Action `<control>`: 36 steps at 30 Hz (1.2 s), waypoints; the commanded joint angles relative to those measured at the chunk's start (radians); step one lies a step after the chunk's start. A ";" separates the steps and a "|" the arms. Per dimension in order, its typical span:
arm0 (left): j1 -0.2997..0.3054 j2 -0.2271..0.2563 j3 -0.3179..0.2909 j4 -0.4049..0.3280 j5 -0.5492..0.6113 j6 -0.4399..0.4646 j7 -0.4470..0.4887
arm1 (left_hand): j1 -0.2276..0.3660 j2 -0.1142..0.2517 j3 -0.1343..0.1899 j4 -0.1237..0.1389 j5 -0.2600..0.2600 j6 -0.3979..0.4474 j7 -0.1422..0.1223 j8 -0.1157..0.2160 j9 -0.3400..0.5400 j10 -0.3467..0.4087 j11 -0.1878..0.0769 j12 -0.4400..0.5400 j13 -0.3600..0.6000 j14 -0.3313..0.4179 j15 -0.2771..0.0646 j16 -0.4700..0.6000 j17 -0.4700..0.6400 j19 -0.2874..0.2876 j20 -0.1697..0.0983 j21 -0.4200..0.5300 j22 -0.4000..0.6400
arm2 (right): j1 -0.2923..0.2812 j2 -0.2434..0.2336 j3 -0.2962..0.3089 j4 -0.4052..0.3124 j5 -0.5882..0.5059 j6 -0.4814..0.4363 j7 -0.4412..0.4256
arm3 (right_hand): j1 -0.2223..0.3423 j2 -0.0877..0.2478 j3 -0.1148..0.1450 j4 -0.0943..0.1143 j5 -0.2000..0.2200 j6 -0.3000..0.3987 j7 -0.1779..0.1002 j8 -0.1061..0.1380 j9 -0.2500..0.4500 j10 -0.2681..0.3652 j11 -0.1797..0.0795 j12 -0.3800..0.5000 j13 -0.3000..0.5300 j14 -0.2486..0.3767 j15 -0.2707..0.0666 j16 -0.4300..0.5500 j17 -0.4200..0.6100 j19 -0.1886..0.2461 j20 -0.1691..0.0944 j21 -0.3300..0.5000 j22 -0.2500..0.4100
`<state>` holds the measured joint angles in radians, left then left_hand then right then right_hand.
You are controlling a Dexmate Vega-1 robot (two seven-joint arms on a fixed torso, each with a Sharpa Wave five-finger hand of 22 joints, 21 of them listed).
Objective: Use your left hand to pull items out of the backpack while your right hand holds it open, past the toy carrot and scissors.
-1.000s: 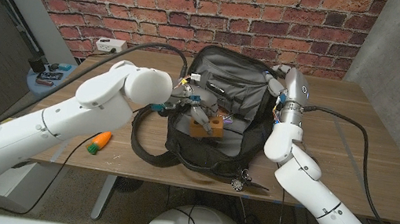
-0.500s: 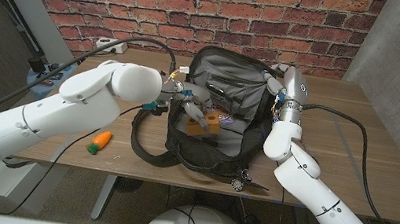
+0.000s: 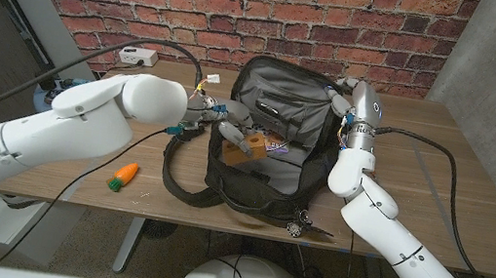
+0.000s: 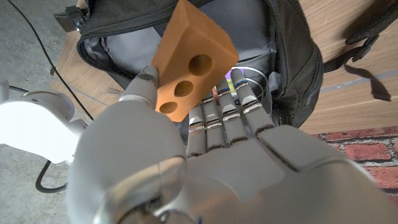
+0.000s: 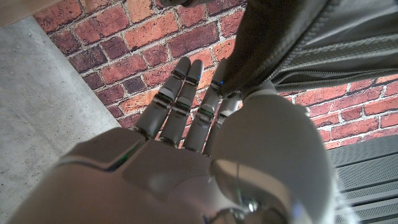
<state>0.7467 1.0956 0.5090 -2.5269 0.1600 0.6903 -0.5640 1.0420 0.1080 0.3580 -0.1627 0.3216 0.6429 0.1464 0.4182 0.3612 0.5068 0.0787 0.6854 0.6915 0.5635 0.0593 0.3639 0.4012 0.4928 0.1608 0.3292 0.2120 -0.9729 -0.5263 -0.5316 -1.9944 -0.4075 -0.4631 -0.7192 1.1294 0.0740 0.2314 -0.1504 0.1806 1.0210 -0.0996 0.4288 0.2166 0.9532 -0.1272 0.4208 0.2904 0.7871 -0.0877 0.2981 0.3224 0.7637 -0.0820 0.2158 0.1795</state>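
I see bare bench (image 3: pixel 476 193) at three o'clock of the backpack (image 3: pixel 267 176); at eight o'clock the toy carrot (image 3: pixel 124 175) and cables crowd it.

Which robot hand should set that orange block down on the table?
Left. The left robot hand already holds the orange block above the backpack; the right robot hand is gripping the backpack's rim.

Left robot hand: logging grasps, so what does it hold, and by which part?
The left robot hand pinches an orange holed block by its lower end, above the open backpack.
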 commanded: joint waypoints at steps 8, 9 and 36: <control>0.031 0.113 -0.097 -0.006 -0.258 0.045 0.145 | 0.000 0.008 0.000 0.007 0.007 0.002 0.005 0.012 0.050 -0.010 0.001 0.020 0.018 0.005 0.001 0.003 0.009 -0.007 0.001 0.006 0.006 | 0.026 0.009 -0.005 0.024 0.007 -0.007 0.002 | 0.001 0.010 -0.001 -0.002 0.007 0.004 0.001 0.003 0.003 0.006 0.002 -0.003 0.003 0.006 -0.132 -0.002 0.006 0.004 -0.034 0.000 0.001; 0.035 0.118 -0.105 -0.003 -0.273 0.043 0.153 | 0.001 0.009 0.001 0.007 0.008 0.002 0.007 0.012 0.052 -0.013 0.001 0.021 0.020 0.005 0.002 0.003 0.010 -0.008 0.003 0.005 0.006 | 0.027 0.010 -0.006 0.024 0.007 -0.008 0.002 | 0.001 0.010 -0.002 -0.002 0.007 0.003 0.000 0.003 0.003 0.006 0.001 -0.003 0.003 0.006 -0.133 -0.002 0.006 0.004 -0.034 0.000 0.001; 0.243 0.286 -0.378 0.099 -0.625 -0.106 0.330 | -0.001 0.013 0.009 0.007 0.015 -0.004 0.008 0.023 0.075 -0.025 0.006 0.044 0.050 0.003 0.008 -0.005 0.022 -0.016 0.005 0.008 0.009 | 0.027 0.007 -0.031 -0.027 -0.016 -0.086 0.023 | 0.001 0.011 -0.004 -0.001 0.007 0.002 0.001 0.002 0.003 0.003 0.005 -0.006 0.004 0.004 -0.131 -0.007 0.006 0.003 -0.033 0.001 0.001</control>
<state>0.9092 1.3147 0.2264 -2.4635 -0.3510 0.6348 -0.2883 1.0378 0.1116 0.3612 -0.1596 0.3260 0.6350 0.1498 0.4333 0.3612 0.4856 0.0858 0.7210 0.7381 0.5646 0.0607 0.3639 0.4200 0.4781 0.1646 0.3330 0.2164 -0.9470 -0.5153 -0.5496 -1.9947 -0.4089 -0.5145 -0.7129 1.1293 0.0738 0.2314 -0.1504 0.1798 1.0209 -0.0996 0.4269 0.2159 0.9532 -0.1272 0.4208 0.2901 0.7867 -0.0873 0.2949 0.3274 0.7637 -0.0820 0.2158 0.1794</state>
